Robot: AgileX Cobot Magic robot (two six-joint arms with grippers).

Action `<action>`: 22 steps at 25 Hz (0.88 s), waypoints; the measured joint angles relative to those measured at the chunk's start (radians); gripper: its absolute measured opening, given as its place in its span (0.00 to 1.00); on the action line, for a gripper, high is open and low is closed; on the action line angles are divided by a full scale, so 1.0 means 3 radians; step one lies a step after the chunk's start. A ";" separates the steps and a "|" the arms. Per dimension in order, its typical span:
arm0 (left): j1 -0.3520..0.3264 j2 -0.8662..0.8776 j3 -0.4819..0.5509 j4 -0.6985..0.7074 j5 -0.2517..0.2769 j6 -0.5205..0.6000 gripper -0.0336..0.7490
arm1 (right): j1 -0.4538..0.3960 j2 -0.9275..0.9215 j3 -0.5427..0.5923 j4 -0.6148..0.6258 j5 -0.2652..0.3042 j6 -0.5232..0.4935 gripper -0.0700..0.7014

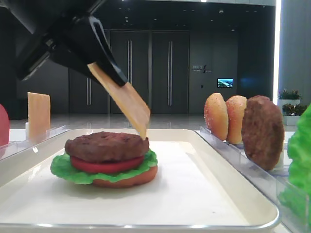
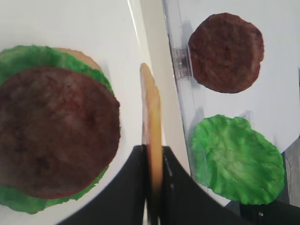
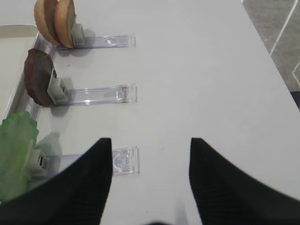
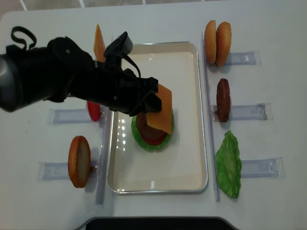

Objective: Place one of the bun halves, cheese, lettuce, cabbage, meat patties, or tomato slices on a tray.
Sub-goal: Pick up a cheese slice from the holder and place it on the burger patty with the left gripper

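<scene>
My left gripper (image 4: 151,98) is shut on a pale orange cheese slice (image 4: 162,109), which shows edge-on between the fingers in the left wrist view (image 2: 152,117). The cheese (image 1: 126,104) hangs tilted, with its lower corner at the right edge of a meat patty (image 1: 107,145). That patty tops a stack of tomato slice (image 1: 107,166), lettuce (image 1: 68,170) and bun half (image 1: 126,179) on the cream tray (image 4: 177,158). My right gripper (image 3: 150,140) stands open over bare table, nothing between its fingers.
Clear racks flank the tray. On the right stand two bun halves (image 4: 217,36), a patty (image 4: 223,99) and a lettuce leaf (image 4: 229,165). On the left are another cheese slice (image 4: 99,43), a tomato slice (image 4: 94,111) and a bun half (image 4: 79,160).
</scene>
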 joint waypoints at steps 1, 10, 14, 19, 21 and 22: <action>0.0000 0.0000 0.0029 0.0000 -0.0023 0.0022 0.08 | 0.0000 0.0000 0.0000 0.0000 0.0000 0.0000 0.56; 0.0025 0.0000 0.0100 0.0017 -0.0117 0.0094 0.08 | 0.0000 0.0000 0.0000 0.0000 0.0000 0.0000 0.56; 0.0025 0.0000 0.0100 0.0031 -0.0139 0.0094 0.08 | 0.0000 0.0000 0.0000 0.0000 0.0000 0.0000 0.56; 0.0025 0.0000 0.0100 0.0075 -0.0173 0.0094 0.08 | 0.0000 0.0000 0.0000 0.0000 0.0000 0.0000 0.56; 0.0025 0.0028 0.0100 0.0082 -0.0176 0.0094 0.08 | 0.0000 0.0000 0.0000 0.0000 0.0000 0.0000 0.56; 0.0025 0.0054 0.0100 0.0082 -0.0180 0.0094 0.08 | 0.0000 0.0000 0.0000 0.0000 0.0000 0.0000 0.56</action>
